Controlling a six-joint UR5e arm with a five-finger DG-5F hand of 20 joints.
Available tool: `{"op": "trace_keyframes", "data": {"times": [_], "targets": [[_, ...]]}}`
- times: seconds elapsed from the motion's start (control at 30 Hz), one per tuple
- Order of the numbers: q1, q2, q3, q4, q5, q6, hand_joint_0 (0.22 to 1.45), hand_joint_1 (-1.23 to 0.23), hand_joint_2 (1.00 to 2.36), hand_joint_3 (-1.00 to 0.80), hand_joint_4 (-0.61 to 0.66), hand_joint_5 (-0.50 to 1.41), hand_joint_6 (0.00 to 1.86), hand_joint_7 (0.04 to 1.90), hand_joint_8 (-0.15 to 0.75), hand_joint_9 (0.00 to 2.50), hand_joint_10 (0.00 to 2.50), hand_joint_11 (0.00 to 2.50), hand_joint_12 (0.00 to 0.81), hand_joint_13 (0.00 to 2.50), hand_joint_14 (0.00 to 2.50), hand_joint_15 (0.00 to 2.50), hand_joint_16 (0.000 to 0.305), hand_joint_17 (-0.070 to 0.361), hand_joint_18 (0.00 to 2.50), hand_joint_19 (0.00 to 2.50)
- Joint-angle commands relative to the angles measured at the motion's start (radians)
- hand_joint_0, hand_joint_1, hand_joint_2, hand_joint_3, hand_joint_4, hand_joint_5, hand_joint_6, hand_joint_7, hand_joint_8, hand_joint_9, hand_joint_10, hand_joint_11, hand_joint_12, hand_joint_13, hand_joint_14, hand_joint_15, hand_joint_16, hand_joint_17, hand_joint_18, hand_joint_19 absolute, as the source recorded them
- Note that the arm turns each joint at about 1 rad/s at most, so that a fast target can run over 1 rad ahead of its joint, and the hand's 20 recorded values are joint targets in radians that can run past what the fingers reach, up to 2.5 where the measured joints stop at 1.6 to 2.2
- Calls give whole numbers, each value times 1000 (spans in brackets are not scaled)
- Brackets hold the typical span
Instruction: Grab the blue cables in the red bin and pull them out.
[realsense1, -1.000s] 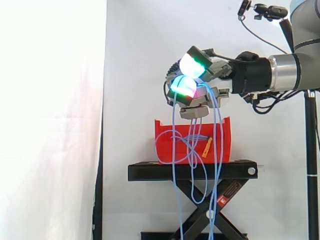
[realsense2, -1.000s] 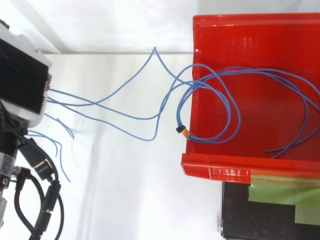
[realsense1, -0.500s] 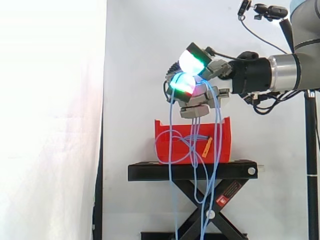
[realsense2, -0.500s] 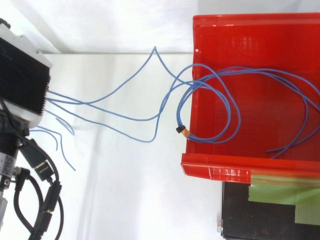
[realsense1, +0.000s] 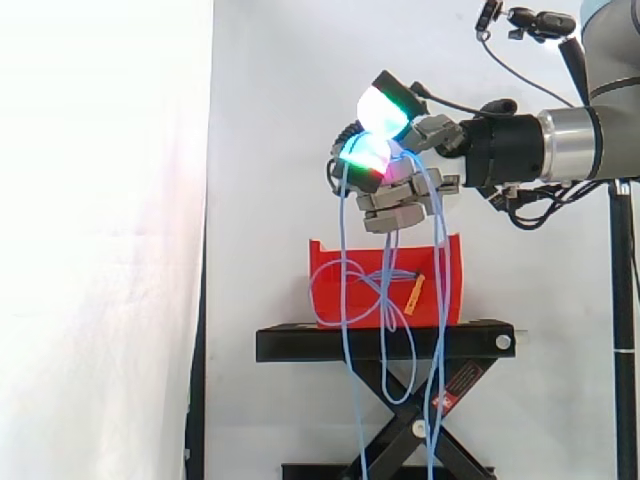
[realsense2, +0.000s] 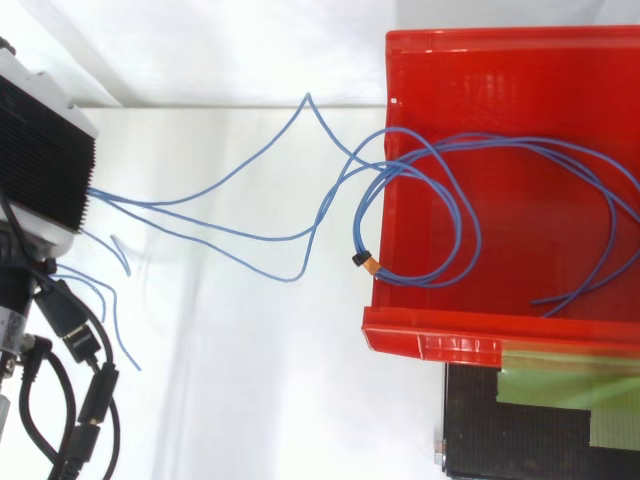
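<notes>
Partly coiled thin blue cables (realsense2: 308, 98)

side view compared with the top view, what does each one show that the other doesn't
Side view: the robot hand closed round the thin blue cables, held above the red plastic bin, with strands hanging down past the black scissor stand.
Top view: the inside of the bin, where cable loops lie on its floor and cross its rim.
Both: the bin and the cables leading out of it.
</notes>
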Motion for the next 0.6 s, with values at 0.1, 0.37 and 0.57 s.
{"op": "trace_keyframes", "data": {"times": [0.1, 0.37, 0.57], "targets": [[0, 0, 0, 1, 0, 1, 995, -1030, 1003, -935, 59, 809, 1043, 426, 193, 1458, 35, 1426, 256, 1177, 2500, 594, 37, 83, 1314, 2059], [0, 0, 0, 1, -2, -2, 994, -1031, 1003, -933, 67, 812, 1028, 431, 199, 1459, 35, 1435, 262, 1173, 2500, 620, 36, 81, 1306, 2068], [3, 0, -74, 16, -2, -1, 992, -1031, 1003, -937, 61, 813, 1025, 432, 203, 1462, 35, 1428, 264, 1173, 2500, 623, 36, 82, 1300, 2058]]}}
